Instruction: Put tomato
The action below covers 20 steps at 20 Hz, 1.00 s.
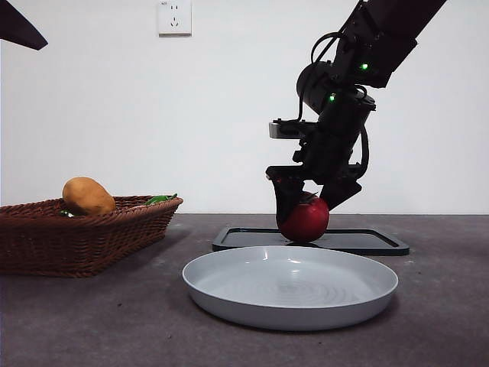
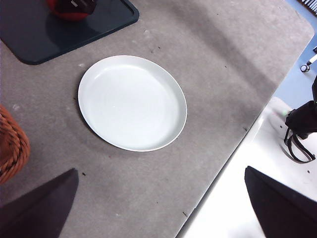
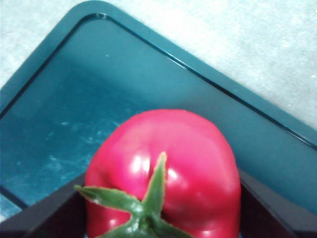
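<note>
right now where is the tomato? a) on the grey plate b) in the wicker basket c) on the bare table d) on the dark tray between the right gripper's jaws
d: the tomato sits on the dark tray, with the right gripper closed around its sides; the grey plate holds nothing.

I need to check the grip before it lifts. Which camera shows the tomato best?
Right wrist view: the tomato fills it, stem visible. Front view shows it between the right hand; left wrist view shows a sliver.
</note>
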Motion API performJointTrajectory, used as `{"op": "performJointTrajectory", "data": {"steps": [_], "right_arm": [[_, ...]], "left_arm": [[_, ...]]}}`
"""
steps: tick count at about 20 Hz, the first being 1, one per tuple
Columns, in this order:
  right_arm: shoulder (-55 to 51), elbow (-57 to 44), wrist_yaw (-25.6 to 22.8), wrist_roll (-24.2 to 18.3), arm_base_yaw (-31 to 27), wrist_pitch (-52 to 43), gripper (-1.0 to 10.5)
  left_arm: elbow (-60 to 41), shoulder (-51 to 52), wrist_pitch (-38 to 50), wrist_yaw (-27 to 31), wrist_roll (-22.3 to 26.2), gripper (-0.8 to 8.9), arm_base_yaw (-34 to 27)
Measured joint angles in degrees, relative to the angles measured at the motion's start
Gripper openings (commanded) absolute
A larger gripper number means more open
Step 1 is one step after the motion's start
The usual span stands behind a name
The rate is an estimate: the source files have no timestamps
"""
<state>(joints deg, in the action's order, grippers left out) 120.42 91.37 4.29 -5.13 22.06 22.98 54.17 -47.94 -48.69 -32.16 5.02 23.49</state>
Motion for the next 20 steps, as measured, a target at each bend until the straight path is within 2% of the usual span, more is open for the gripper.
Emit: {"op": "performJointTrajectory", "data": {"steps": [3,7,10,20], "right_arm": [[0.0,0.0,0.04,0.0,0.0,0.59,5.3],[-1.68,0.85,0.04,0.0,0.0,2.32,5.3],[-7.85,1.07,-0.04,0.02,0.0,4.79,5.3],[-34.69,1.2,1.84,1.14,0.0,27.89,5.3]], "left_arm": [[0.0,0.0,0.0,0.0,0.0,5.85,0.0],[0.0,0.0,0.0,0.0,0.0,5.85,0.0],[0.0,0.0,0.0,0.0,0.0,5.85,0.0],[0.0,0.0,0.0,0.0,0.0,5.85,0.0]]}}
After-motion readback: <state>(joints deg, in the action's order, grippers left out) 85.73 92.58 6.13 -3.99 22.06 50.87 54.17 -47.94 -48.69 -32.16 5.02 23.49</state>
